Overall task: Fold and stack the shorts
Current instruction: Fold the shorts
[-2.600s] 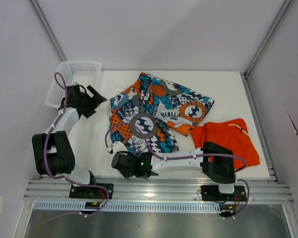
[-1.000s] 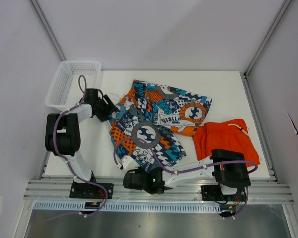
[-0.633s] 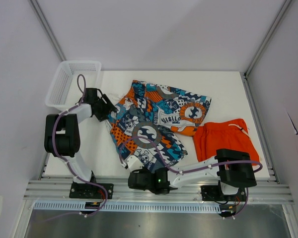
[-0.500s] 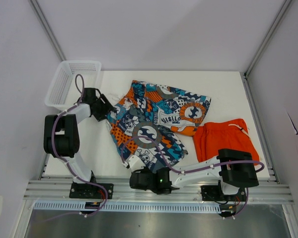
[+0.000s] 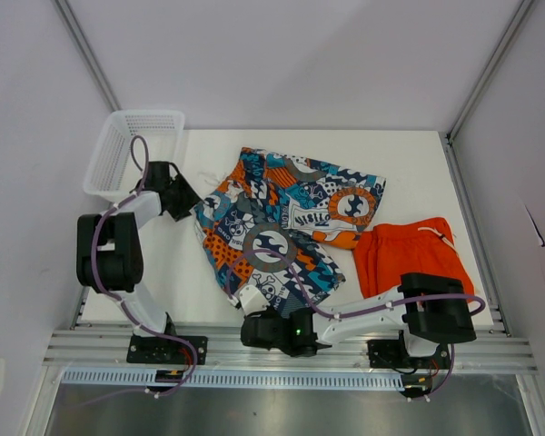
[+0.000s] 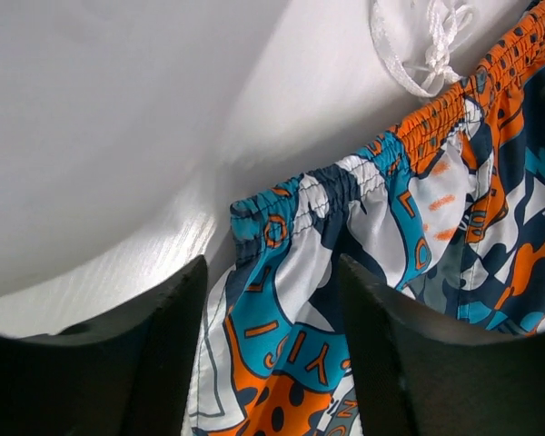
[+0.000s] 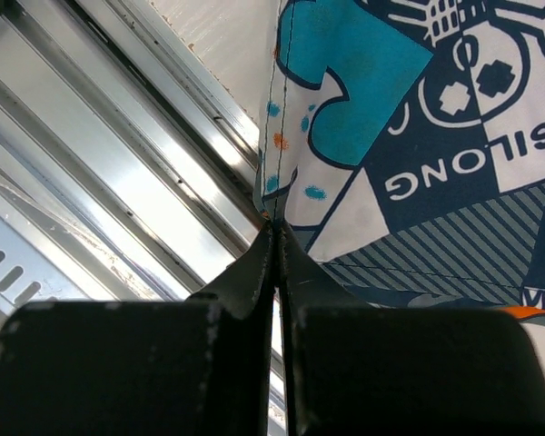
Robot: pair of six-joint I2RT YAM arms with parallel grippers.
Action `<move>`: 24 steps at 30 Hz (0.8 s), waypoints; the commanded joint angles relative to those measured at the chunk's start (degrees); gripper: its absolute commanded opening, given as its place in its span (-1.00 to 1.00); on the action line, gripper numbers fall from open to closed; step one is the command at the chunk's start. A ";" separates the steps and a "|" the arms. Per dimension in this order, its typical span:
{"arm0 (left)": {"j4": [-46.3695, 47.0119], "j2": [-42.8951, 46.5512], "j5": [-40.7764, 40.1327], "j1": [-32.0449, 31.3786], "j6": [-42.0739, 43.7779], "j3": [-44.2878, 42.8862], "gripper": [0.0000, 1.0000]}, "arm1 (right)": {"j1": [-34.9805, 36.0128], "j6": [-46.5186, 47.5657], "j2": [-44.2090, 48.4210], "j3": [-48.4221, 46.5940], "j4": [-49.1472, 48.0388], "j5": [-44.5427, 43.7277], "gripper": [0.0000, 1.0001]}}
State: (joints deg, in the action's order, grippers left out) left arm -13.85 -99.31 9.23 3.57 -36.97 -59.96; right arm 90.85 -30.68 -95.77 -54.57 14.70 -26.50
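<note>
The patterned shorts (image 5: 286,218) lie spread across the middle of the table. My left gripper (image 5: 190,201) is open at their left waistband corner. In the left wrist view its fingers (image 6: 154,354) stand apart on either side of the elastic waistband (image 6: 295,218), and a white drawstring (image 6: 427,45) lies beyond. My right gripper (image 5: 243,302) is shut on the near hem corner of the patterned shorts (image 7: 418,118), with the jaws pressed together at the corner (image 7: 274,227). The orange shorts (image 5: 413,254) lie bunched at the right.
A white mesh basket (image 5: 127,150) stands at the back left, just behind the left gripper. The aluminium rail (image 5: 363,350) runs along the table's near edge, right under the right gripper; it also shows in the right wrist view (image 7: 118,136). White walls enclose the table.
The left gripper has come down to the shorts' left waistband corner. The right gripper has drawn the near hem corner right and toward the near rail, stretching the patterned shorts.
</note>
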 commanded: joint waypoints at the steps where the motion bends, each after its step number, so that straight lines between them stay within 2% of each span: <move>1: 4.09 -2.11 2.19 0.38 1.11 -0.42 0.17 | 0.38 -0.70 3.39 0.16 -2.04 -0.83 -1.00; 6: 4.36 -3.70 2.19 -0.06 1.20 -0.86 0.04 | 0.64 -0.44 4.97 -0.10 -2.22 -0.57 -1.00; 12: 1.81 -6.51 0.79 -1.46 2.25 -3.58 0.04 | 1.09 -0.26 5.94 -0.72 -1.78 -0.48 -1.00; 16: 1.72 -7.48 -0.88 -2.34 2.43 -4.37 -0.05 | 1.35 0.00 6.64 -0.81 -1.78 -0.48 -1.00; 18: 1.46 -9.22 -1.93 -2.87 2.60 -5.86 -0.24 | 1.70 0.26 7.26 -0.81 -2.04 -0.31 -1.00; 20: -0.38 -10.72 -3.52 -2.96 3.04 -8.22 -0.57 | 1.79 0.27 7.87 -0.81 -1.87 -0.31 -1.00; 22: -1.09 -11.35 -4.66 -4.98 3.13 -8.68 -1.00 | 1.88 0.27 8.14 -0.72 -1.69 -0.39 -1.00; 24: -0.39 -10.82 -4.58 -4.98 2.96 -7.72 -1.00 | 1.88 0.18 8.23 -0.72 -1.43 -0.48 -1.00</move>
State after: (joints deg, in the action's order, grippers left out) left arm -14.57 -108.88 7.79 -0.56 -35.46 -66.57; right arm 91.98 -30.61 -89.80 -54.43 14.33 -26.46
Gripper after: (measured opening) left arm 0.018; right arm 0.006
